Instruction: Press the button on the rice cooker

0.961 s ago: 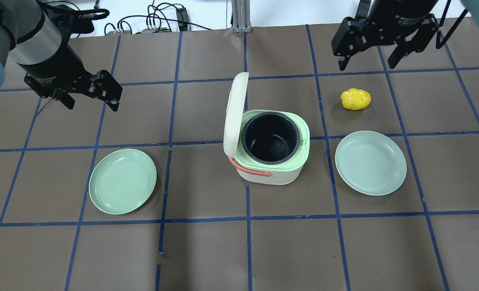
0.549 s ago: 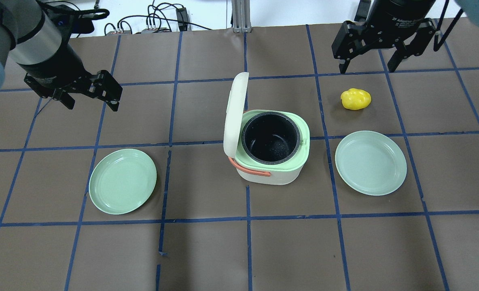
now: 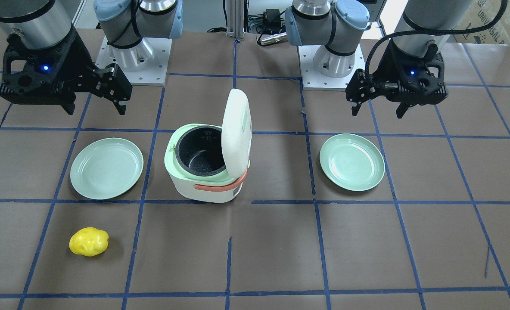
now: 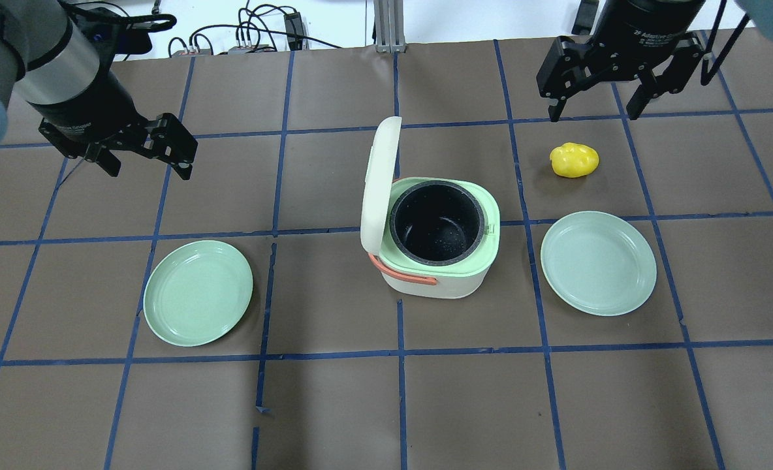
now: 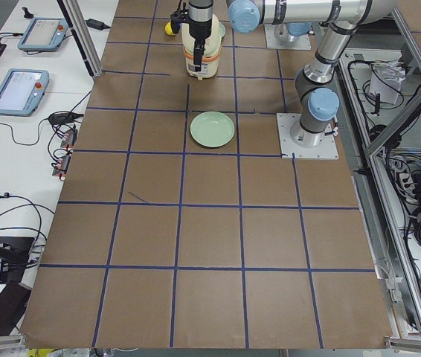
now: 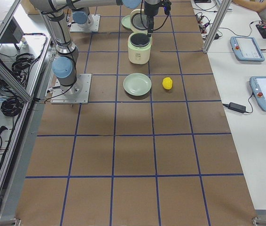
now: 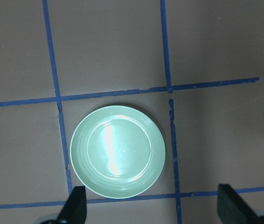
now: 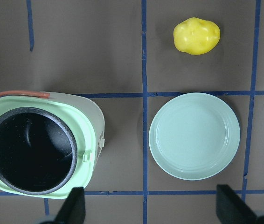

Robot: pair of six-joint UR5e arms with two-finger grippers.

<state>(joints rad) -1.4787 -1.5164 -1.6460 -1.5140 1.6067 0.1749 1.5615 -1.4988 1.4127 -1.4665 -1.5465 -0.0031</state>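
Note:
The white and pale green rice cooker (image 4: pixel 439 261) stands mid-table with its lid (image 4: pixel 380 183) tipped open and its black pot (image 4: pixel 437 222) empty. A small latch tab (image 4: pixel 489 229) sticks out of the rim on its right side; it also shows in the right wrist view (image 8: pixel 101 142). My left gripper (image 4: pixel 149 171) is open and empty, hovering far to the cooker's left, above a green plate (image 7: pixel 118 151). My right gripper (image 4: pixel 592 116) is open and empty, high at the back right, with the cooker (image 8: pixel 38 149) low and left in its wrist view.
A green plate (image 4: pixel 198 292) lies left of the cooker and a paler plate (image 4: pixel 599 262) lies right of it. A yellow lumpy object (image 4: pixel 574 160) lies behind the right plate, under the right gripper. An orange handle (image 4: pixel 403 277) hangs at the cooker's front left.
The right gripper has shifted slightly above the yellow object. The left arm, the cooker and its open lid have not moved.

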